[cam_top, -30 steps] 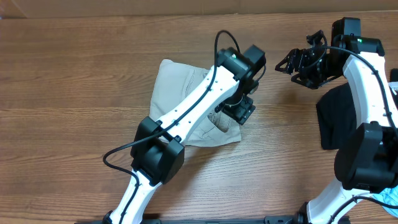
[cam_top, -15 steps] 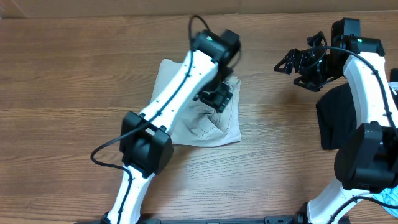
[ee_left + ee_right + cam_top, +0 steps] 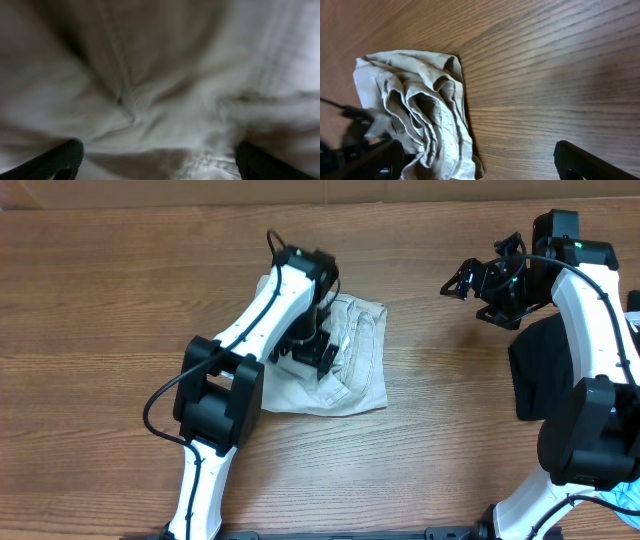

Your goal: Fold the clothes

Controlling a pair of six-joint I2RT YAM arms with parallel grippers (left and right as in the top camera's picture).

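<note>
Lowering left gripper over mid-shorts; right edge free.

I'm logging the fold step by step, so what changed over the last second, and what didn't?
The left gripper swept leftward across the khaki shorts, from their right edge to over their middle. The cloth's right side stayed in place, bunched in ridges. The fingers are open and grip no fabric. The right gripper stayed hovering over bare table, and the black garment did not move.
</note>
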